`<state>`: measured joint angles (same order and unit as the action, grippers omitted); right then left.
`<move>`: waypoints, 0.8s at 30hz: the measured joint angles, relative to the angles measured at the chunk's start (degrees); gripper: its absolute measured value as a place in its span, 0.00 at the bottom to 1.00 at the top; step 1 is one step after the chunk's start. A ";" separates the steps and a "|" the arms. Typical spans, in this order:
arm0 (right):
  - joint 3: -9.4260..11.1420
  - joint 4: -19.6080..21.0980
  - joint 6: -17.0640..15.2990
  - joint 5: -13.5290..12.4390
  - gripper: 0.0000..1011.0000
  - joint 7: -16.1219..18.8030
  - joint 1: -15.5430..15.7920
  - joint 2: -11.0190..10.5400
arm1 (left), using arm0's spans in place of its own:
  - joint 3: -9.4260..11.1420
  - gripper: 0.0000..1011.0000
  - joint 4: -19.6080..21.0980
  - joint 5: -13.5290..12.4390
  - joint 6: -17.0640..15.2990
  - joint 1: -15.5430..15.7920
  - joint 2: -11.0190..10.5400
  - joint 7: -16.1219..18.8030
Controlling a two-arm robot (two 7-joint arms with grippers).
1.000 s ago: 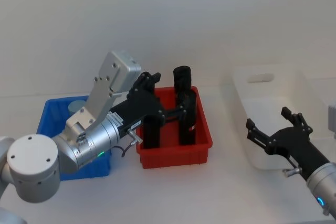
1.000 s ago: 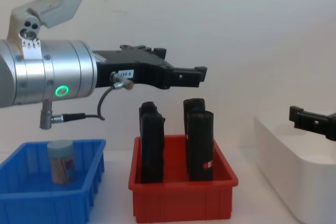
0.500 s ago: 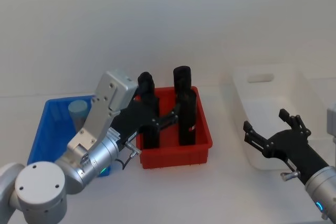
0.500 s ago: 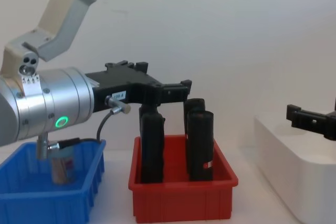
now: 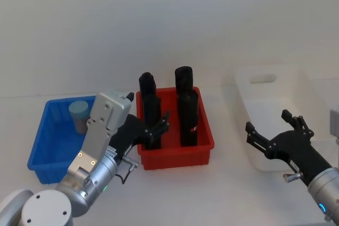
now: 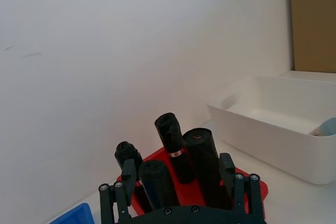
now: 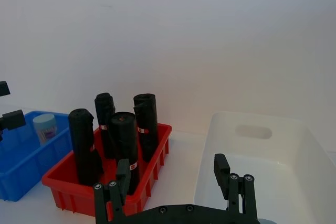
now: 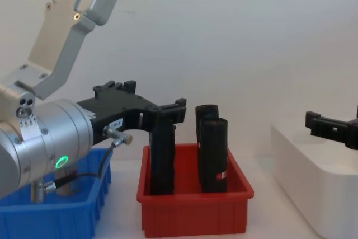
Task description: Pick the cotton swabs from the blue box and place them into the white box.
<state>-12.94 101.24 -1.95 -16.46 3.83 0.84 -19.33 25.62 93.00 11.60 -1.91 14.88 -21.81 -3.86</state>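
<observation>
One jar of cotton swabs (image 5: 78, 116) with a pale lid stands at the back of the blue box (image 5: 36, 141), also seen from the right wrist (image 7: 44, 128). My left gripper (image 5: 151, 130) hangs open and holds nothing, to the right of the blue box over the red bin's left edge; in the chest view (image 8: 151, 110) my left arm hides the jar. The white box (image 5: 265, 80) sits at the far right. My right gripper (image 5: 275, 130) hovers open at its front left corner.
A red bin (image 5: 175, 158) with several tall black rolls (image 5: 185, 104) stands between the blue box (image 8: 56, 216) and the white box (image 8: 302, 166). The rolls rise well above the bin's rim, right in front of my left fingers (image 6: 126, 179).
My left arm has dropped and drawn back toward me, its gripper sinking from above the black rolls to their height. The right gripper has shifted only slightly.
</observation>
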 joint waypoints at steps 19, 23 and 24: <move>0.00 -0.01 0.00 0.00 0.99 0.00 0.00 0.00 | 0.42 0.99 0.21 -0.12 1.15 -1.30 -0.08 3.24; 0.00 -0.01 0.00 0.00 0.99 0.00 0.00 0.00 | 0.41 0.99 0.20 -0.12 1.15 -1.29 -0.08 3.24; 0.00 -0.01 0.00 0.00 0.99 0.00 0.00 0.00 | 0.41 0.99 0.20 -0.12 1.15 -1.29 -0.08 3.24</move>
<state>-12.94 101.23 -1.95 -16.46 3.83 0.84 -19.33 26.02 93.20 11.48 -0.76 13.59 -21.89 -0.62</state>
